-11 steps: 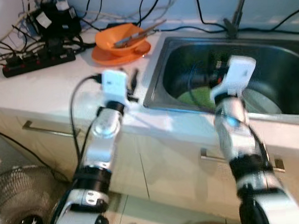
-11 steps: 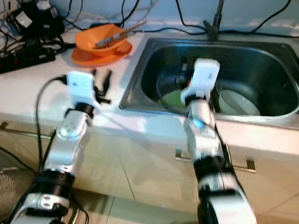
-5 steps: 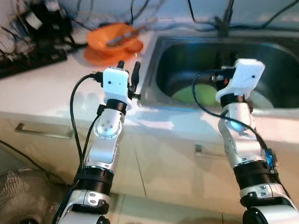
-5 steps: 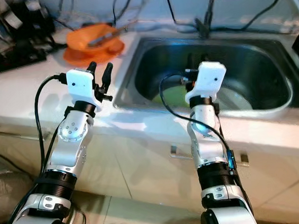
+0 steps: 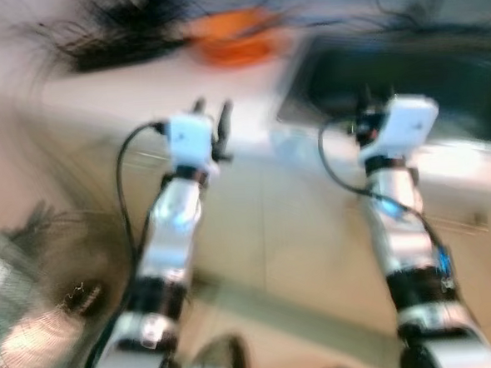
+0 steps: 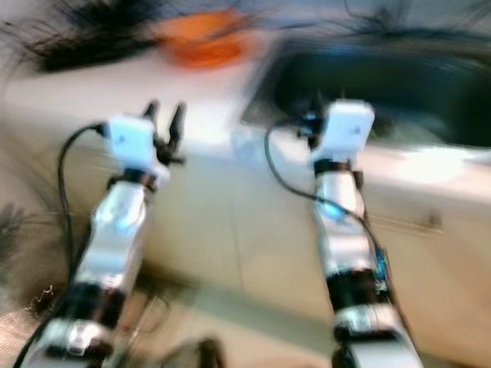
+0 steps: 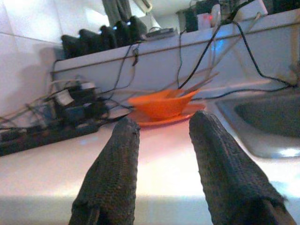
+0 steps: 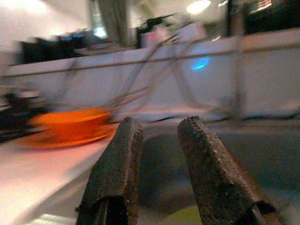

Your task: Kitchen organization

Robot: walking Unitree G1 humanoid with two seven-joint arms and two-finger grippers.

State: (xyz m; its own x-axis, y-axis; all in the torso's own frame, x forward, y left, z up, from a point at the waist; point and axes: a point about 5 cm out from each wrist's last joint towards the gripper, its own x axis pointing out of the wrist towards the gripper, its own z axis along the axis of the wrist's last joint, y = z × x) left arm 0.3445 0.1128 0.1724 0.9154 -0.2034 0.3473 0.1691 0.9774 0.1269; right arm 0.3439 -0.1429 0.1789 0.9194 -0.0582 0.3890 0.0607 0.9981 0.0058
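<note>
**Both grippers raised before counter edge, holding nothing; head views blurred**

Orange bowl point(image 7: 161, 104): shallow, bright orange, sits on a matching orange plate point(image 7: 164, 117) on the white counter point(image 7: 154, 173). Thin utensils, possibly chopsticks, lean out of the bowl toward the sink side; their exact kind is hard to tell. In the head views the bowl is only an orange smear at the back of the counter.

Surroundings: black power strip point(image 7: 44, 136) and a tangle of dark cables point(image 7: 70, 101) at the counter's left rear, against the wall. Steel sink point(image 7: 269, 117) to the right of the bowl and plate, dark inside. A patch of something yellow-green point(image 8: 185, 216) shows low in the basin in the right wrist view; blurred, not identifiable. Pale cabinet fronts below the counter. Bare counter lies between the left gripper and the bowl.

Left gripper point(image 7: 161, 173): fingers parted with a clear gap, nothing between them. Held at the counter's front edge, pointing toward the bowl, which lies well beyond the fingertips point(image 7: 126, 129).

Right gripper point(image 8: 159, 168): fingers likewise apart, empty, aimed over the sink; the bowl lies off to its left, well apart.
</note>
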